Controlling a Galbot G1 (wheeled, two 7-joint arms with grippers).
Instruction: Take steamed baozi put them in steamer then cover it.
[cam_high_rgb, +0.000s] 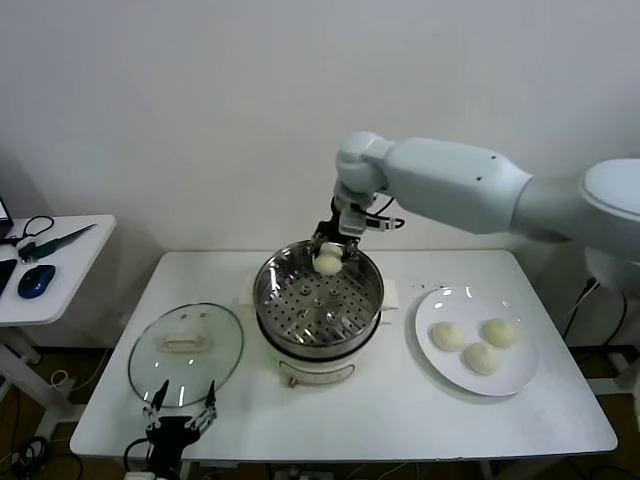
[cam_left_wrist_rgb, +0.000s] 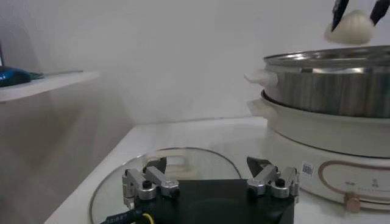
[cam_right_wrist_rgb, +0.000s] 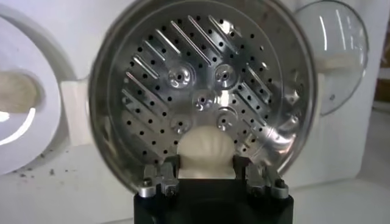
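1. While the right claw (cam_high_rgb: 329, 259) grips one baozi (cam_high_rgb: 327, 262) over the steamer's (cam_high_rgb: 318, 305) far rim, early release risks a rim bounce.
2. Left claw (cam_high_rgb: 181, 412): open, idle beside the glass lid (cam_high_rgb: 186, 352).

The head view looks down on the steamer (cam_high_rgb: 318, 310) from in front. The left wrist view sits low beside the steamer (cam_left_wrist_rgb: 329, 109), facing it sideways. The right wrist view looks straight down, close above the steamer (cam_right_wrist_rgb: 201, 91).
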